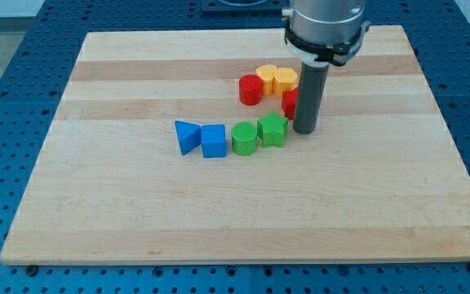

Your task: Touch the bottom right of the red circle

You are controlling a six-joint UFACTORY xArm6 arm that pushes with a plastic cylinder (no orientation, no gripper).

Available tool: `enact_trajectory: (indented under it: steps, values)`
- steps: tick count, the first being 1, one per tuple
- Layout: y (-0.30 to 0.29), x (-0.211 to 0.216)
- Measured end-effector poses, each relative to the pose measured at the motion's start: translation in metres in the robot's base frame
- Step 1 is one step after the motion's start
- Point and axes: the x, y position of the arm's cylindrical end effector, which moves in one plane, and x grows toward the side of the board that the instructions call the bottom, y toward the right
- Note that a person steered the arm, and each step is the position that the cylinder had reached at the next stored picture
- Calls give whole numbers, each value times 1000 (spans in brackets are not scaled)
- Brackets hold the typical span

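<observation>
The red circle [250, 90] is a short red cylinder standing on the wooden board [137, 204], right of centre near the view's top. My tip [305, 130] rests on the board below and to the right of it, apart from it. A second red block [290, 103] sits just left of the rod, partly hidden by it, so its shape is unclear. The tip is right beside the green star-like block [272, 130].
Two yellow blocks [266, 75] [284, 79] sit right of the red circle. A green cylinder [244, 138], a blue cube [213, 140] and a blue triangle [187, 135] form a row running left from the green star.
</observation>
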Motion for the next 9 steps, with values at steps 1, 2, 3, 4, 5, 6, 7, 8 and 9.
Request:
enact_trajectory:
  steps: [1, 2, 3, 4, 5, 6, 7, 8, 9]
  values:
    - [-10, -17]
    - [-13, -24]
    - [-19, -19]
    - [-20, -17]
    - [-20, -19]
    - [-15, -16]
    - [-15, -16]
    - [-15, -11]
    - [-15, 3]
